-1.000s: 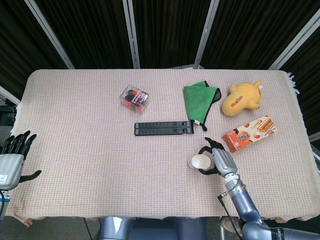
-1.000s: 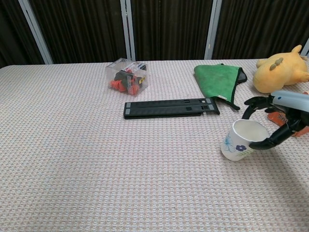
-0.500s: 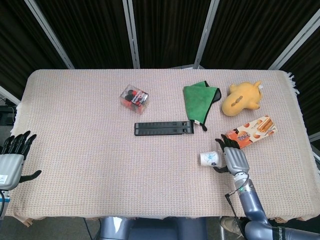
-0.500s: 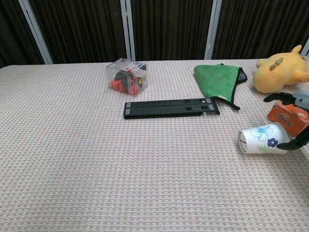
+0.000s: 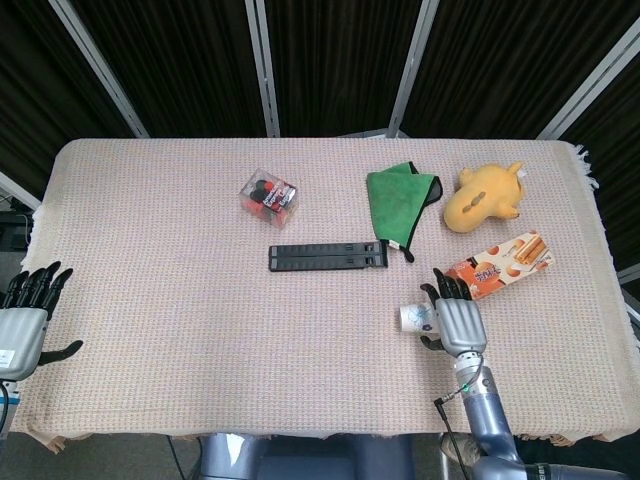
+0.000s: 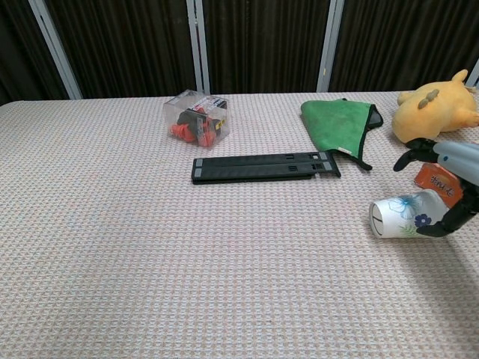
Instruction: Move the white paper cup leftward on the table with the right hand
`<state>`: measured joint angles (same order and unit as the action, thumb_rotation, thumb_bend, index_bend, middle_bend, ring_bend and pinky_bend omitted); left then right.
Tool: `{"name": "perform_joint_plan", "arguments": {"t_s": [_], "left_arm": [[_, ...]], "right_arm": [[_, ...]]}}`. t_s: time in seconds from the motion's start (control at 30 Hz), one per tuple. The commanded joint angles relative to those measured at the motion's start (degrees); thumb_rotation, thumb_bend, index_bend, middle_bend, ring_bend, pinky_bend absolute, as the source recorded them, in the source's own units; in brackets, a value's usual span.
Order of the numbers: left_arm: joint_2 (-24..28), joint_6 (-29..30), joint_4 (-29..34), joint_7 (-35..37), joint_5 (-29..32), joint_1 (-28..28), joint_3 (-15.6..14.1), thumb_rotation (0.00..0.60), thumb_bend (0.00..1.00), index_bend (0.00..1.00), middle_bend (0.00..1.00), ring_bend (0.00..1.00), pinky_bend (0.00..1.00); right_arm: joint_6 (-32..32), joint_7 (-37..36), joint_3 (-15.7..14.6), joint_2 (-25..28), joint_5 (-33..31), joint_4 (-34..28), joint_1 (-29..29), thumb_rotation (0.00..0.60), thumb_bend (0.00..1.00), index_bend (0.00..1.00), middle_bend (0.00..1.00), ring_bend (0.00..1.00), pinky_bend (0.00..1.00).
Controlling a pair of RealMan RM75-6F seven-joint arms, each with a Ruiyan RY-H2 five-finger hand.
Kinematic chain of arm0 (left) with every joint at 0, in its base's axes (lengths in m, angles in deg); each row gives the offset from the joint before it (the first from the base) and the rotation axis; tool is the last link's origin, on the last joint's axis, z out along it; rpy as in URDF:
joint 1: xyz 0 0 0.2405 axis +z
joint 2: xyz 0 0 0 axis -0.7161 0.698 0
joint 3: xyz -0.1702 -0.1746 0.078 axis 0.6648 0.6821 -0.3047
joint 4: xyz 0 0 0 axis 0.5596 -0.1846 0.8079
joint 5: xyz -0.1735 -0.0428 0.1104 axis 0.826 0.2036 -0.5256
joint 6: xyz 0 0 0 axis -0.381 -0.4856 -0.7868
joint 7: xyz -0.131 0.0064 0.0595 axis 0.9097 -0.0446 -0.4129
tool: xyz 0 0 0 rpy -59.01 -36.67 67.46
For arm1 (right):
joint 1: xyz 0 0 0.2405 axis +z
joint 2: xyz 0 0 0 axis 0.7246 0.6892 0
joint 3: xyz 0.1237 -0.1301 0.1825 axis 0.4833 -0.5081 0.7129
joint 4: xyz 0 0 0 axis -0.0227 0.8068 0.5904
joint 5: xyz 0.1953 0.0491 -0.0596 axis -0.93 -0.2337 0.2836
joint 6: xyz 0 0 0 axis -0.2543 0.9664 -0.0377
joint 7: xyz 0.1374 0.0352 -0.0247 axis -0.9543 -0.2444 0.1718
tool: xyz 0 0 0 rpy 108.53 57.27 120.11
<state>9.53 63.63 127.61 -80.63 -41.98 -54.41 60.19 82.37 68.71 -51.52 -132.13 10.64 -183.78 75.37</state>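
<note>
The white paper cup (image 5: 412,317) with blue flowers lies on its side at the table's front right, and in the chest view the cup (image 6: 400,215) has its base facing left. My right hand (image 5: 457,320) hovers over the cup's mouth end. In the chest view the right hand (image 6: 458,161) arches its fingers above the cup without touching, while the thumb reaches in below, close to the mouth. My left hand (image 5: 25,320) hangs off the table's left edge, fingers spread and holding nothing.
An orange cookie box (image 5: 500,266) lies just behind the right hand, with a yellow plush (image 5: 485,196) beyond it. A green cloth (image 5: 400,190), a black strip (image 5: 328,257) and a clear box of small items (image 5: 268,195) sit mid-table on the woven cloth (image 5: 150,300).
The cup, held upright a second ago, tipped onto its side and ended up further right. The right hand drew back to the right, then came left again over the cup's mouth end.
</note>
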Motion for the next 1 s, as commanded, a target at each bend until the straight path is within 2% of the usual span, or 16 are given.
{"name": "perform_joint_plan", "arguments": {"t_s": [0.03, 0.73, 0.9, 1.0], "left_arm": [[0.0, 0.0, 0.0, 0.0, 0.0, 0.0, 0.0, 0.600, 0.00, 0.00, 0.00, 0.00, 0.00], [0.1, -0.1, 0.0, 0.1, 0.0, 0.0, 0.0, 0.600, 0.00, 0.00, 0.00, 0.00, 0.00], [0.1, -0.1, 0.0, 0.1, 0.0, 0.0, 0.0, 0.600, 0.00, 0.00, 0.00, 0.00, 0.00], [0.1, -0.1, 0.0, 0.0, 0.0, -0.1, 0.0, 0.600, 0.00, 0.00, 0.00, 0.00, 0.00]], "right_arm": [[0.8, 1.9, 0.6, -2.2, -0.3, 1.2, 0.6, 0.600, 0.21, 0.26, 0.00, 0.00, 0.00], [-0.2, 5.9, 1.1, -7.1, -2.0, 6.6, 1.3, 0.600, 0.22, 0.45, 0.11, 0.00, 0.00], [0.4, 4.9, 1.1, -7.6, 0.0, 6.9, 0.9, 0.600, 0.23, 0.47, 0.12, 0.00, 0.00], [1.0, -0.3, 2.6, -7.0, 3.2, 4.5, 0.3, 0.600, 0.23, 0.47, 0.12, 0.00, 0.00]]}}
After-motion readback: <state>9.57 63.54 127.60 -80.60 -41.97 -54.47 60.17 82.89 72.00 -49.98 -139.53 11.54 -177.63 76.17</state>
